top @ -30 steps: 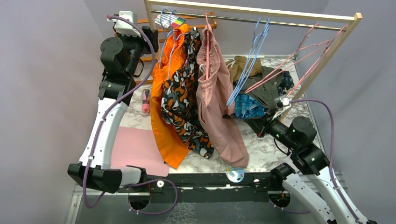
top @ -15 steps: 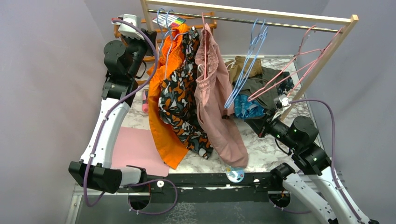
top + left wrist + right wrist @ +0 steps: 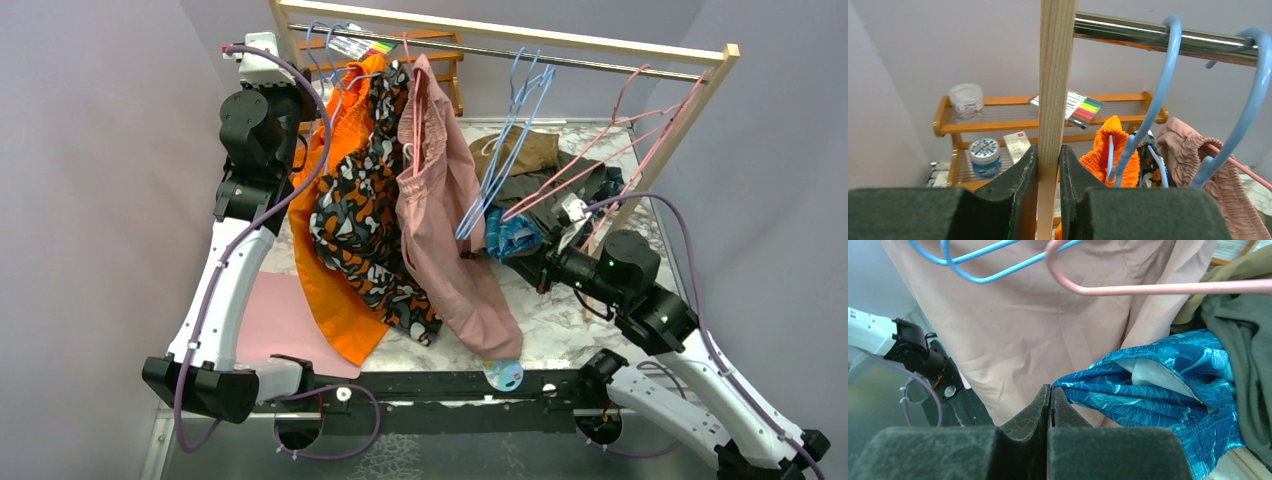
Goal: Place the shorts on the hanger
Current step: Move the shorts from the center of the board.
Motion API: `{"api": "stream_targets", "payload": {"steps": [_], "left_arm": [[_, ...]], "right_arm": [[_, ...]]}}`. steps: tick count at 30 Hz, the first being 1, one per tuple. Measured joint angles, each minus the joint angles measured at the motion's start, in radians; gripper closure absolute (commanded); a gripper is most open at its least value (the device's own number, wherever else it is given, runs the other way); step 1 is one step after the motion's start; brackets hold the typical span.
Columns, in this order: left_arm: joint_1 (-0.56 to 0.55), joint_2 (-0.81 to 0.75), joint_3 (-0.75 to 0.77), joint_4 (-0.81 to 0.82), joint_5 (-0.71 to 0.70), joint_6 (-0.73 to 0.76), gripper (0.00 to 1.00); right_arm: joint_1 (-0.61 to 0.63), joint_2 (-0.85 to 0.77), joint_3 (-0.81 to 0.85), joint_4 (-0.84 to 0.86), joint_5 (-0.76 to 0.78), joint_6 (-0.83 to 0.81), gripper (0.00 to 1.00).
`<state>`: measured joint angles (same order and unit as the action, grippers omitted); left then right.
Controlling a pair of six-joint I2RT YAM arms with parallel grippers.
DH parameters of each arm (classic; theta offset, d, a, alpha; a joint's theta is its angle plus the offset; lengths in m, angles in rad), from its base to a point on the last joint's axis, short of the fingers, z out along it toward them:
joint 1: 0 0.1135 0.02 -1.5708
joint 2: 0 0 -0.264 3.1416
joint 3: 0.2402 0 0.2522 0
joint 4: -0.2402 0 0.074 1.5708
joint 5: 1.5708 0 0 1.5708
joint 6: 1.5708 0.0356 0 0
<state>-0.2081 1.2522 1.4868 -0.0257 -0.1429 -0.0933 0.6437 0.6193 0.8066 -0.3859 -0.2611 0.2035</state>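
The teal-blue leaf-print shorts (image 3: 510,238) hang bunched from my right gripper (image 3: 537,262), just right of the hanging pink garment. In the right wrist view the gripper (image 3: 1050,390) is shut on an edge of the shorts (image 3: 1173,385). The thin pink hanger (image 3: 600,150) hangs slanted from the rail on the rack's right side, above the shorts; its bar crosses the top of the right wrist view (image 3: 1148,289). My left gripper (image 3: 290,85) is shut on the rack's wooden left post (image 3: 1053,75), with the fingers (image 3: 1020,180) on both sides of it.
On the rail (image 3: 560,50) hang an orange garment (image 3: 335,250), orange-black patterned shorts (image 3: 365,220), dusty-pink shorts (image 3: 445,230) and light blue hangers (image 3: 510,140). A pile of olive and dark clothes (image 3: 540,170) lies behind. A pink mat (image 3: 280,320) lies front left. A wooden shelf (image 3: 998,112) holds jars.
The whole rack with its clothes has shifted left, held by my left gripper. My right gripper has moved left and up a little with the shorts.
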Motion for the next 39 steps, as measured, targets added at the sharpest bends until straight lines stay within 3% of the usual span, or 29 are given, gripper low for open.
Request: {"api": "stream_targets", "payload": {"steps": [14,26,33,37,39], "left_arm": [[-0.023,-0.037,-0.016,-0.026,-0.262,0.036,1.0],[-0.032,-0.037,-0.016,-0.024,-0.289,0.049,1.0],[-0.034,-0.041,-0.031,-0.006,-0.289,0.049,1.0],[-0.035,-0.058,-0.059,0.018,-0.288,0.048,1.0],[-0.034,-0.072,-0.076,0.029,-0.287,0.048,0.88]], "right_arm": [[0.159,0.13,0.136,-0.026,-0.108,-0.119,0.99],[0.186,0.187,0.488,-0.081,-0.274,-0.163,0.99],[0.192,0.201,0.78,0.063,-0.414,-0.094,0.99],[0.195,0.131,0.795,0.125,-0.428,-0.092,0.99],[0.195,0.099,0.742,0.136,-0.423,-0.098,0.99]]}}
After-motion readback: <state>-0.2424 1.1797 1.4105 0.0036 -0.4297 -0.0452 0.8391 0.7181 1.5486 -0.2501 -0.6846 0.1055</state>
